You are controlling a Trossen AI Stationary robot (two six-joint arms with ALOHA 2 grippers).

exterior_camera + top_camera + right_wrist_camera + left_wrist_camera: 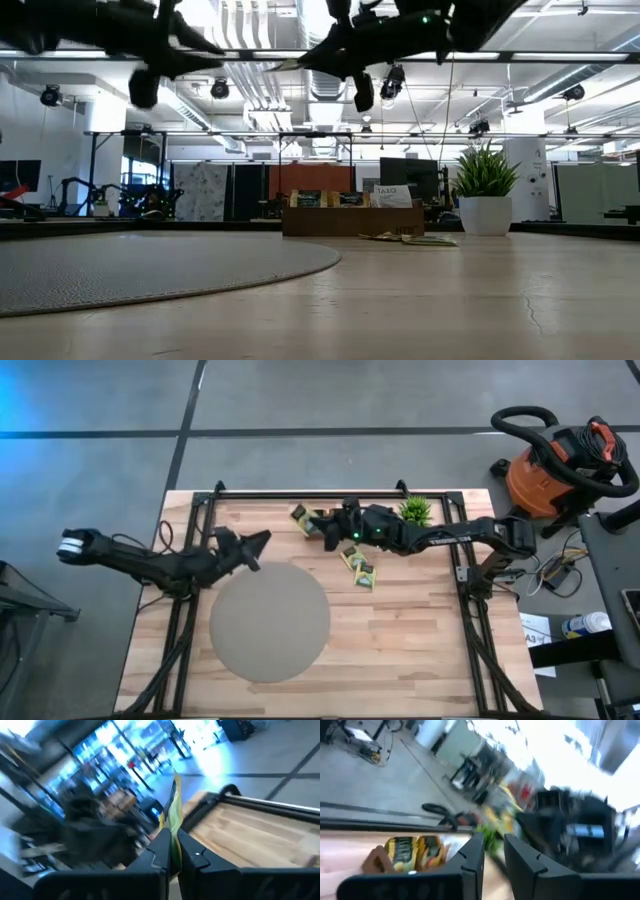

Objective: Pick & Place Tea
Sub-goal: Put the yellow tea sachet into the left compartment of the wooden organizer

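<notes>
My right gripper (326, 538) hovers high above the table beside the brown wooden tray (304, 520), shut on a yellow-green tea sachet (174, 802). The tray holds more sachets (413, 852). Two loose sachets (359, 567) lie flat on the wood in front of the tray, toward its right end, also seen as sachets (410, 238) in the low view. My left gripper (257, 545) floats in the air at the far edge of the round grey mat (268, 622), open with a narrow gap and holding nothing (493, 857). My right gripper pinches the yellow-green sachet between its two fingers (162, 845). The sachet stands edge-on in the wrist view, and its free part (175, 795) sticks out past the fingertips. It is lifted clear of the table and the tray.
A small green potted plant (416, 511) stands at the far edge, right of the tray. The black frame rail (300, 493) runs along the far edge. Bare wood lies right of the mat. A shop vacuum (550, 465) stands on the floor beyond the table.
</notes>
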